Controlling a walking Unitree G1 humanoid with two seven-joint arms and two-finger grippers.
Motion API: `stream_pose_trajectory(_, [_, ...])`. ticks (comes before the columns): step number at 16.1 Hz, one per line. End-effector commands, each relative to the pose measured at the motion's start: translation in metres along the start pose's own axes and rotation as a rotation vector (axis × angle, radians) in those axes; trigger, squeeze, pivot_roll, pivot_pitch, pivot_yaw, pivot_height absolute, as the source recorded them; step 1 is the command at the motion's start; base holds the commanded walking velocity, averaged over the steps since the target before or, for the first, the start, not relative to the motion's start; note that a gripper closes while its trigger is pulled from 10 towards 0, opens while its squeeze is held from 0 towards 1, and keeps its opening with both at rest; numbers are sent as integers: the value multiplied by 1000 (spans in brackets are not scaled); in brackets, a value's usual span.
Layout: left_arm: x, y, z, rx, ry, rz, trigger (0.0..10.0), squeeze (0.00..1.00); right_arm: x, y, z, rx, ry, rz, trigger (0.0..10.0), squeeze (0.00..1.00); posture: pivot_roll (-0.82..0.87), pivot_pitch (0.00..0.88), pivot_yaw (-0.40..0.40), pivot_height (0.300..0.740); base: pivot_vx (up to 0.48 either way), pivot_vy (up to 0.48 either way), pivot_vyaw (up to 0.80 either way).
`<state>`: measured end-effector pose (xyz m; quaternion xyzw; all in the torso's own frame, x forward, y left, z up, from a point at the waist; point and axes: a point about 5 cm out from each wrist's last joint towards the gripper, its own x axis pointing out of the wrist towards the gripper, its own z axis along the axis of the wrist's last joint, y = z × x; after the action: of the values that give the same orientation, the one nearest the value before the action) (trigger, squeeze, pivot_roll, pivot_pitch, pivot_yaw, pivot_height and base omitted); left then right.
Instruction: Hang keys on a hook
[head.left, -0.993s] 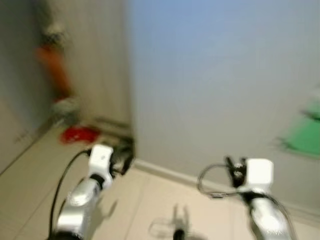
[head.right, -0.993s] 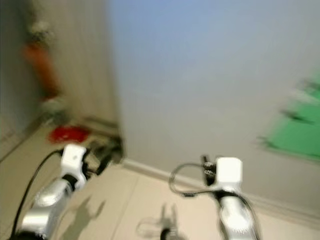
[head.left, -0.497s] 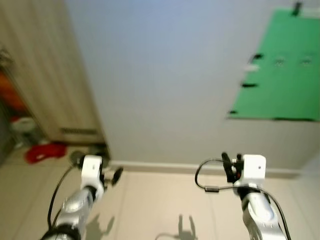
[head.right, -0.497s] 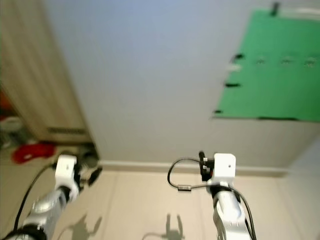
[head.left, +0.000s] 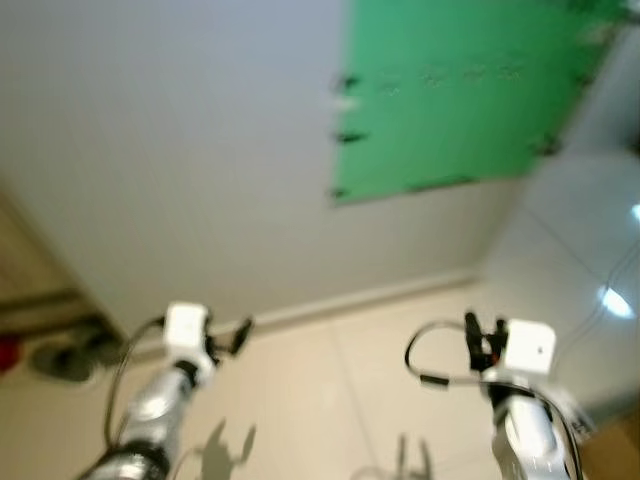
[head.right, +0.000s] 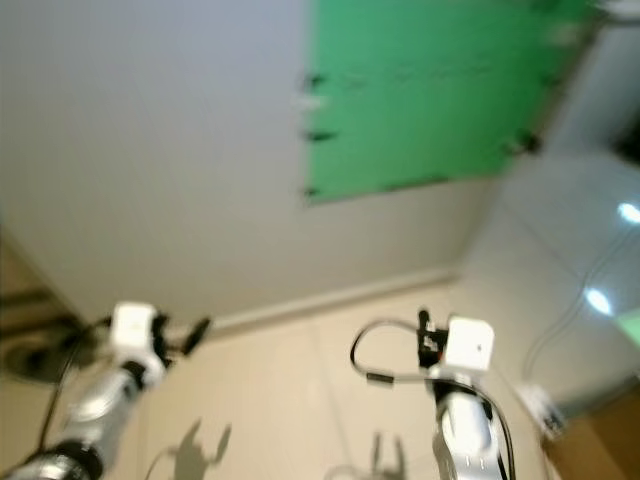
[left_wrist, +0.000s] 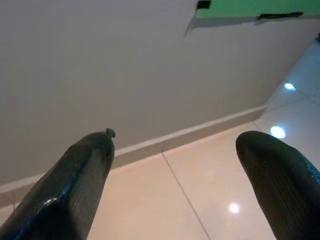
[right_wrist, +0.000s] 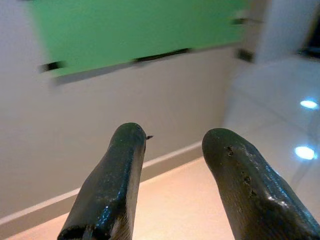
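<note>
Both arms are being held out low in front of a pale wall (head.left: 180, 150), and the head views are blurred. The left gripper (left_wrist: 185, 165) is being kept spread wide with nothing between its fingers (left_wrist: 80, 185); beyond its tips the skirting board (left_wrist: 190, 131) and the beige tiled floor (left_wrist: 150, 205) are being shown. The right gripper (right_wrist: 172, 150) is likewise being held parted and empty (its two black fingers (right_wrist: 115, 185) are standing clearly apart in the wrist view).

A green board (head.left: 450, 100) is being seen fixed on the wall, above and ahead of the right gripper and well apart from it; small dark marks along its upper part are too blurred to be told as hooks. Keys cannot be made out in either gripper. Ceiling lights are being reflected as bright spots on the floor (head.left: 612, 300) to the right of the right gripper.
</note>
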<state>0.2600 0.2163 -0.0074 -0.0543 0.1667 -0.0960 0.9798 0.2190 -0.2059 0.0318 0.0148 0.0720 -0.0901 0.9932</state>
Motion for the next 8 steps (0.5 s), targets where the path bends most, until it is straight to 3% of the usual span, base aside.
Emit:
stream_pose_trajectory(1, [2, -2, 1, -10, -10, 6, 10000, 0, -2, -15, 3, -8, -26, -69, 10000, 0, -97, 0, 62, 740, 0, 0, -706])
stream_pose_trajectory(2, [8, 6, 14, 16, -7, 19, 10000, 0, -3, -21, 4, -23, -31, -101, 10000, 0, -99, 0, 63, 740, 0, 0, -706])
stream_pose_trajectory(3, [12, 11, 21, 115, 22, 72, 10000, 0, -2, -24, 4, -38, -29, -99, 10000, 0, -100, 0, 68, 740, 0, 0, -706])
stream_pose_trajectory(4, [13, 9, 17, 180, 72, 81, 10000, 0, -1, -25, 3, -33, -24, -100, 10000, 78, -101, 0, 73, 740, 0, 0, -700])
stream_pose_trajectory(5, [14, 4, 13, 157, 106, 47, 10000, 0, 0, -25, 2, -35, -22, -104, 10000, 576, -100, 0, 73, 740, 0, 0, -700])
stream_pose_trajectory(6, [14, 1, 12, 69, 81, 16, 10000, 1000, 2, -25, 8, -75, -62, -112, 10000, 1000, -102, 0, 73, 740, 0, 0, -700])
stream_pose_trajectory(7, [14, 0, 12, 3, 60, 15, 10000, 1000, 2, -24, 17, -76, -108, -139, 10000, 1000, -100, 0, 71, 740, 0, 0, -675])
stream_pose_trajectory(8, [13, 9, 20, 8, 23, 35, 10000, 1000, 1, -24, 24, -81, -136, -175, 10000, 1000, -100, 0, 72, 740, 0, 0, -669])
